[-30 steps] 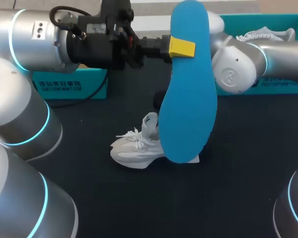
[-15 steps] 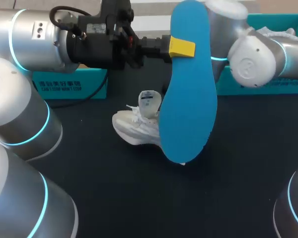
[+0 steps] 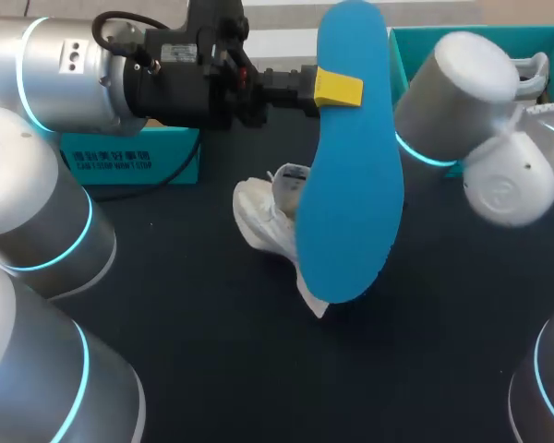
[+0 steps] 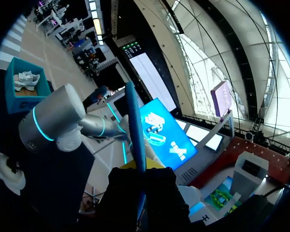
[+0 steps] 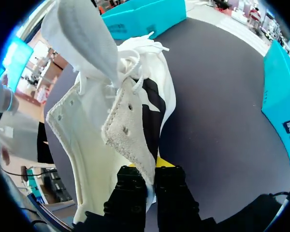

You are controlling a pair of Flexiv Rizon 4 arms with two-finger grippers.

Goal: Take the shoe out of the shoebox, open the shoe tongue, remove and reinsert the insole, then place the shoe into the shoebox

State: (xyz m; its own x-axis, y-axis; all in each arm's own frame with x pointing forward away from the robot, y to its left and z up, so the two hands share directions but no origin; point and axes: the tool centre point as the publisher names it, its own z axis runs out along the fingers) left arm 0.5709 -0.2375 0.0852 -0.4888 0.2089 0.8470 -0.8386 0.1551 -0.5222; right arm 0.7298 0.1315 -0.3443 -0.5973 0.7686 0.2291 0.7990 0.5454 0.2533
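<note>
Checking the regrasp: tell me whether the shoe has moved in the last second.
Yes. The shoe has swung round and shifted farther from me, judged against the still insole.

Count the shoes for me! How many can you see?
2. One white shoe is at the table's middle, partly behind the blue insole, pinched by the right gripper. A second shoe lies in the teal shoebox behind the right arm, which hides most of the box.

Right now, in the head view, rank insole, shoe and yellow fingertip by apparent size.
1. insole: largest, though it is held nearer the camera.
2. shoe: smaller, and partly hidden behind the insole.
3. yellow fingertip: clearly smallest.
</note>
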